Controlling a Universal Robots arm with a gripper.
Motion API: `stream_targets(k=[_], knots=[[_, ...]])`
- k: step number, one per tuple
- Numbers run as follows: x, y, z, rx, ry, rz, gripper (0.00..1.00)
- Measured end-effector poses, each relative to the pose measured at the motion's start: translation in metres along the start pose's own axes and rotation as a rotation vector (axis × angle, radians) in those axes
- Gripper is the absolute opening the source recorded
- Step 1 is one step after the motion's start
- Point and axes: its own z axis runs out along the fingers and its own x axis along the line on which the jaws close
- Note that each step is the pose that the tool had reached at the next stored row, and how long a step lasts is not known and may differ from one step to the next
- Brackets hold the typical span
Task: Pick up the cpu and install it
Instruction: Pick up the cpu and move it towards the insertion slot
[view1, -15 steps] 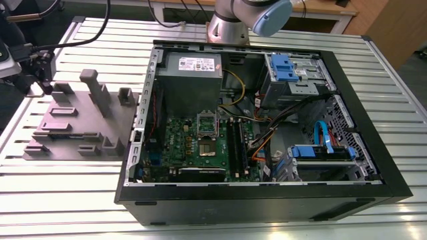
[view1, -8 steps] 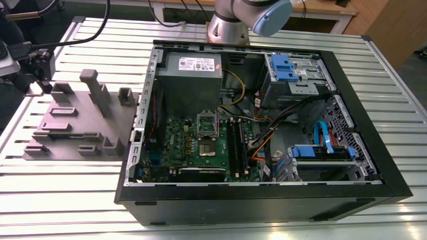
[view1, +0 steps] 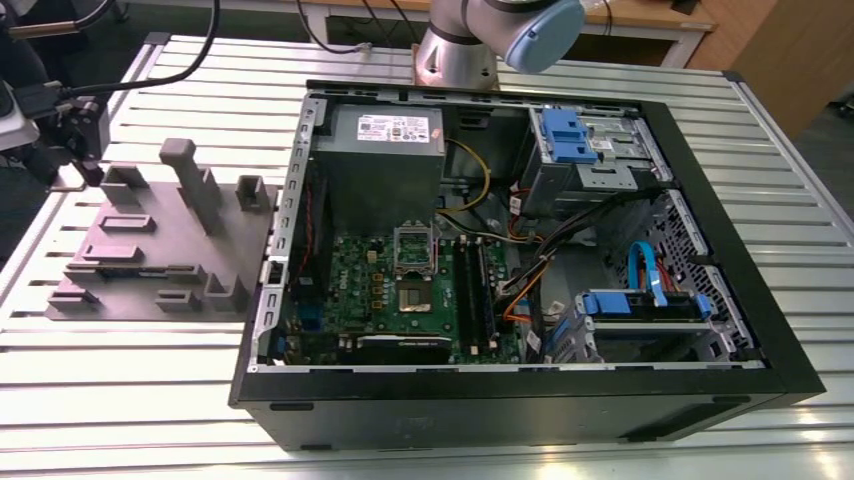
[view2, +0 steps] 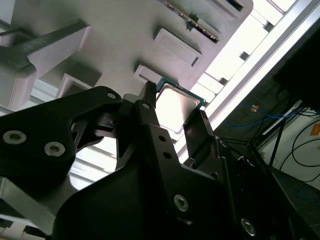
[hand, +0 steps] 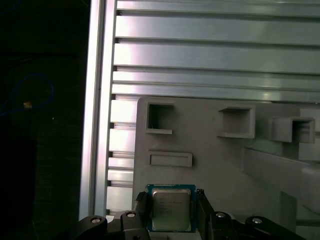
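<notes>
The cpu (hand: 170, 209) is a small square chip with a silver-grey top and a thin dark rim. It is held in the air at the edge of the grey holder block (hand: 210, 155), close to the table's rim. In both wrist views my gripper (hand: 171, 200) has one black finger against each of two opposite sides of the cpu (view2: 176, 104), shut on it. From the second wrist view, the gripper (view2: 172, 109) reaches the chip from below the block's raised shapes. In the exterior view, the arm's black end (view1: 83, 130) hangs at the far left, by the holder block (view1: 160, 250).
An open computer case (view1: 521, 400) lies on the slatted metal table (view1: 160, 380), to the exterior view's right of the block. Its green motherboard (view1: 360, 280) shows a socket (view1: 415, 297), black RAM sticks (view1: 470, 285), cables and blue drive brackets. Posts and pockets rise from the block.
</notes>
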Motion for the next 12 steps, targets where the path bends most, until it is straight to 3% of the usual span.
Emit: stream_targets(k=[12], knots=[[0.0, 0.0001, -0.0023, -0.0001, 0.0, 0.0, 0.47]])
